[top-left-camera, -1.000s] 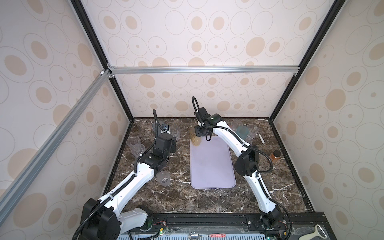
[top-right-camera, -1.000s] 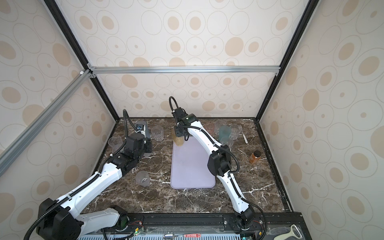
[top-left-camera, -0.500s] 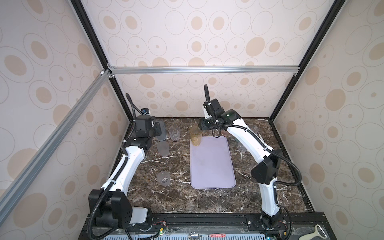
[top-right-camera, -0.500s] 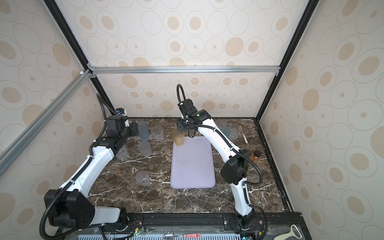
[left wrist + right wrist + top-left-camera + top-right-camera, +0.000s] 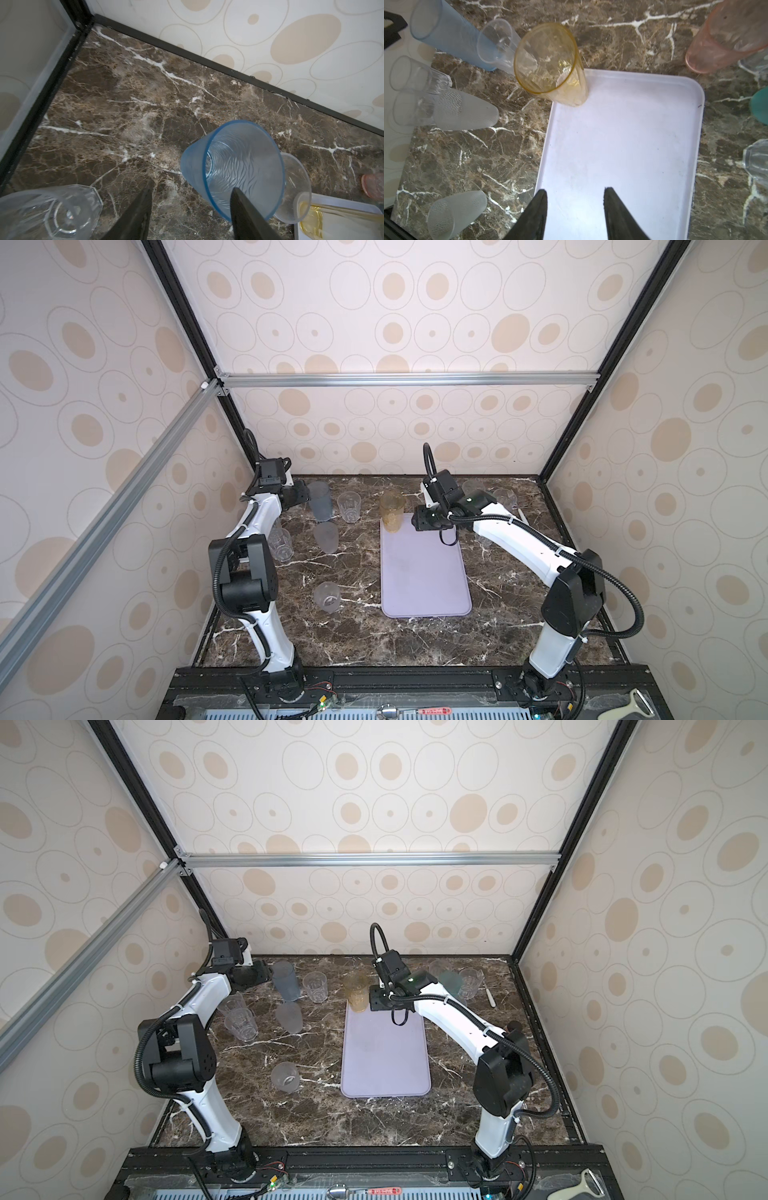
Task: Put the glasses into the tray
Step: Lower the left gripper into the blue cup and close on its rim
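The lavender tray lies flat mid-table. A tall amber glass stands in its far left corner. My right gripper hangs open and empty over the tray, just right of that glass. My left gripper is open at the back left beside the grey-blue glass. One of its fingers shows across the glass's mouth, the other stands outside it. I cannot tell whether they touch.
A clear glass, a frosted glass, clear ones and a short frosted one stand left of the tray. Pink, teal and clear glasses and a white utensil are back right.
My right gripper has let go of the amber glass and drawn back to its right. My left arm has swung to the back left corner, and its jaws have opened wider by the grey-blue glass.
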`<state>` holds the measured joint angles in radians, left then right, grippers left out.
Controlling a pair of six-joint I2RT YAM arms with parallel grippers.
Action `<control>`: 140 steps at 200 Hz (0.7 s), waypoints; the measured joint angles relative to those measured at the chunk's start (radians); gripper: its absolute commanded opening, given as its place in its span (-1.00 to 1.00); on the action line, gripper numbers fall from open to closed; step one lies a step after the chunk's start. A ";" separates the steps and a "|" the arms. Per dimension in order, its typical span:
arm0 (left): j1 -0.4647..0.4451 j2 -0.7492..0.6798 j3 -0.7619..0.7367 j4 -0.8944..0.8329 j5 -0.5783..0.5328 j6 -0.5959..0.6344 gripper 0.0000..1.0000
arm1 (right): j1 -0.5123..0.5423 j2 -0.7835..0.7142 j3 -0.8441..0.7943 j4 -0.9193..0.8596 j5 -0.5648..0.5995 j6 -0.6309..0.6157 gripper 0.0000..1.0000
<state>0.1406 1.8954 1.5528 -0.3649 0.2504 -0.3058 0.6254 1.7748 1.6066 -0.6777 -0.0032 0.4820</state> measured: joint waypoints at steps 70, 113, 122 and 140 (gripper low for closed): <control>-0.016 0.107 0.133 -0.050 -0.018 0.022 -0.14 | 0.000 -0.002 -0.040 0.021 -0.021 0.015 -0.08; -0.036 0.171 0.185 -0.098 -0.070 0.044 -0.46 | 0.000 -0.002 -0.042 0.034 -0.032 0.025 -0.10; -0.040 0.178 0.197 -0.103 -0.080 0.049 -0.56 | 0.000 -0.002 -0.045 0.036 -0.035 0.027 -0.10; -0.046 0.189 0.218 -0.111 -0.094 0.053 -0.77 | 0.000 -0.002 -0.052 0.038 -0.042 0.031 -0.10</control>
<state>0.0948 2.0842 1.7706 -0.4763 0.1566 -0.2523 0.6254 1.7733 1.5543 -0.6399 -0.0456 0.5125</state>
